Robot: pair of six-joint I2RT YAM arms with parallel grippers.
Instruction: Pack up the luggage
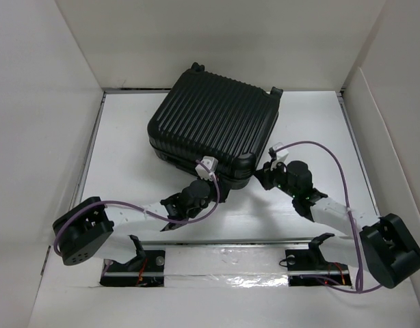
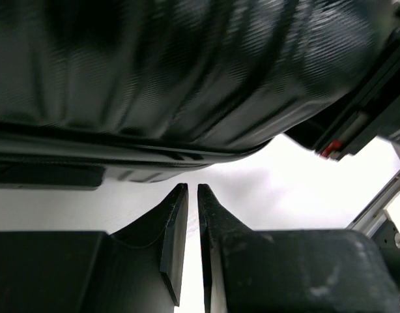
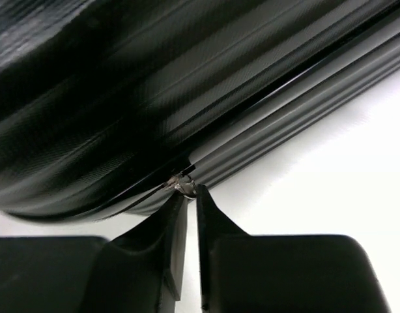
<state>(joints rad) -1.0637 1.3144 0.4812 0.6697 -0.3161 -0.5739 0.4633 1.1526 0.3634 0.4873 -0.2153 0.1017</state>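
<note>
Closed luggage lying flat on the white table, set askew, with its near edge turned toward both arms. The right gripper meets that edge at the zipper seam. Its claw is narrowed to a slit, and the small metal zipper pull sits at the fingertips, apparently pinched. The left gripper hovers just below the shell's edge, its claw also narrow and holding nothing. The step in hand appears to be working the zipper; whether to open or to close cannot be told. To do it well, the pull should be drawn along the line of the seam rather than away from the shell, since so small a tab can slip from the tips. The left claw would help by pressing on the shell so the case does not slide or turn.
</note>
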